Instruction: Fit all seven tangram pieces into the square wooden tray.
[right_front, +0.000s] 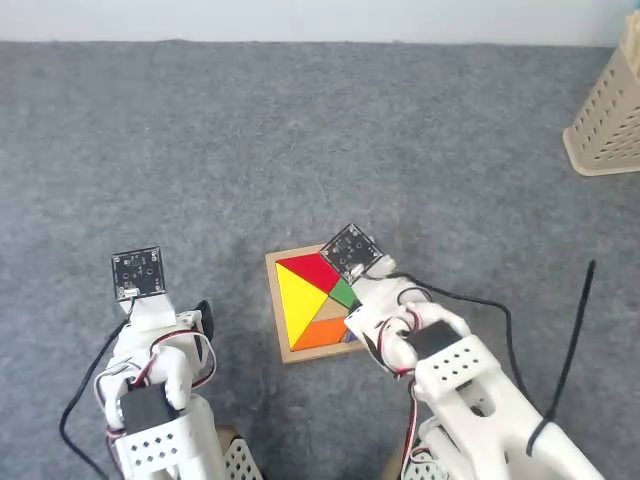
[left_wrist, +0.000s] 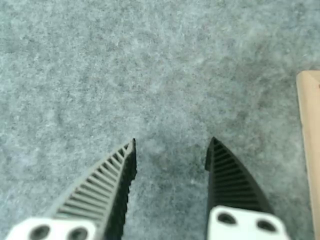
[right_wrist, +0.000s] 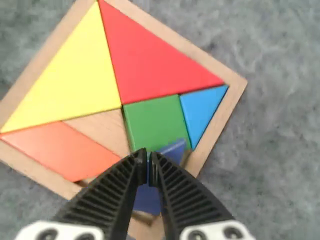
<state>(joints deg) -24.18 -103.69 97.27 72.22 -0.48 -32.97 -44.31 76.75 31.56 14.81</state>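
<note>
The square wooden tray (right_wrist: 234, 92) lies on grey carpet, also seen from above as the tray (right_front: 274, 268). In it lie a yellow triangle (right_wrist: 75, 80), a red triangle (right_wrist: 150, 60), a green square (right_wrist: 152, 122), a light blue triangle (right_wrist: 202, 110) and an orange parallelogram (right_wrist: 60, 150). A bare triangular gap (right_wrist: 102, 130) shows wood between them. A dark blue piece (right_wrist: 172, 150) sits tilted at the tray's corner beside the green square. My right gripper (right_wrist: 147, 156) is shut just over that blue piece, its tips at the square's edge. My left gripper (left_wrist: 172, 150) stands open over bare carpet, left of the tray edge (left_wrist: 310, 150).
A beige slotted basket (right_front: 610, 110) stands at the far right corner. A black cable (right_front: 570, 350) runs by the right arm. Open carpet lies all around the tray.
</note>
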